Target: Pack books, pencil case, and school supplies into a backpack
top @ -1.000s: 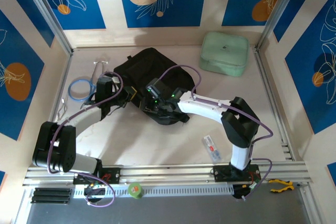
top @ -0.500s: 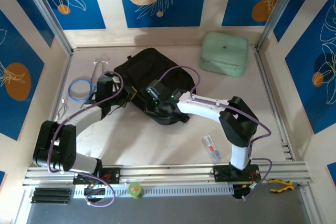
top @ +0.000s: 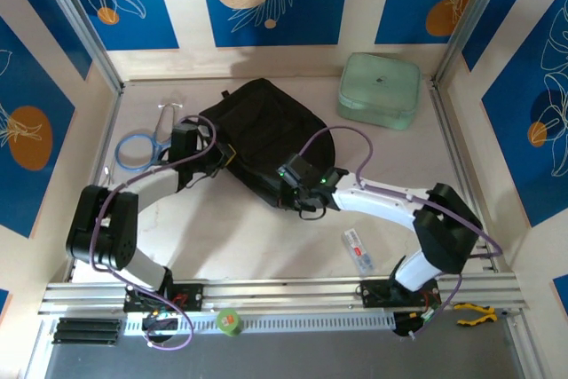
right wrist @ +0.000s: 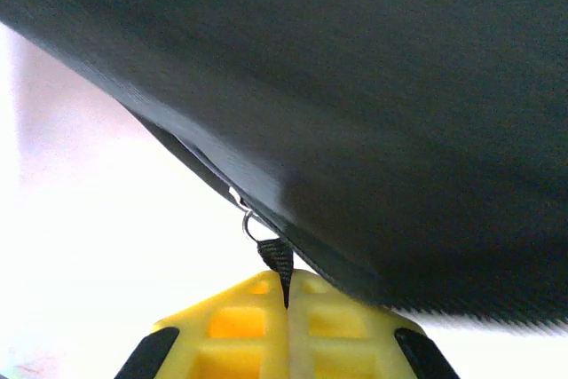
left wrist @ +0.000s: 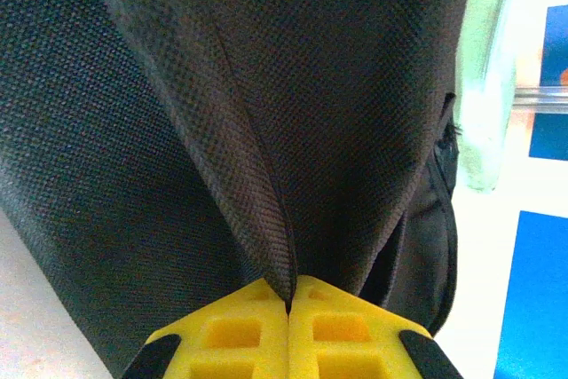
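Right pincer [right wrist: 286,297] has slid rightward, clamped on the zip tab [right wrist: 276,259] of the backpack [top: 262,126]; left pincer [left wrist: 288,301] pinches its fabric.

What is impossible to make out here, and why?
- Inside of the large black fabric backpack: hidden by its own cloth, top view.
- Small translucent pencil case: contents too small, top view.
- Right pincer, shut on a black strap tab: backpack behind blurred, right wrist view.
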Controlling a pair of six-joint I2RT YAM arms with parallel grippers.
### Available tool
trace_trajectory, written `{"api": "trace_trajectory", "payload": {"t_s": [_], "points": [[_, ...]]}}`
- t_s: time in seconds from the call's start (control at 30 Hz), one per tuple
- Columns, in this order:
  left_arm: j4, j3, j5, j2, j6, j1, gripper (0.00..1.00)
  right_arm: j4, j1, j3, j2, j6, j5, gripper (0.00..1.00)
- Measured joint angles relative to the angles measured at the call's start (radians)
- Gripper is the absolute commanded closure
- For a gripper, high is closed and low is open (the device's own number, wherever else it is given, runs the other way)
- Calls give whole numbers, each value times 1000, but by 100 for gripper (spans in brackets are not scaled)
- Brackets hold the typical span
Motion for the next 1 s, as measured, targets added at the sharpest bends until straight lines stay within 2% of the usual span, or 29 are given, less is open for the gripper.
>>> {"api": "trace_trajectory", "payload": {"t_s": [0.2,0.27,0.37,0.53,0.8,1.0], "points": [[3,63,5,85,22,2,100,-78,-14,-57,-89,16,66,100],[3,82,8,114,36,3,89,-76,-20,-57,-95,15,73,100],[-17,117,3,154,76,6,79,-52,-23,-57,-95,-9,69,100],[-56,127,-24,150,137,55,50,23,-26,-19,-69,-96,11,100],[-146,-24,-62,-87,168,127,29,145,-23,198,127,-235,-159,100],[-219,-90,-45,-227,150,129,23,193,-1,340,263,-292,-251,100]]}}
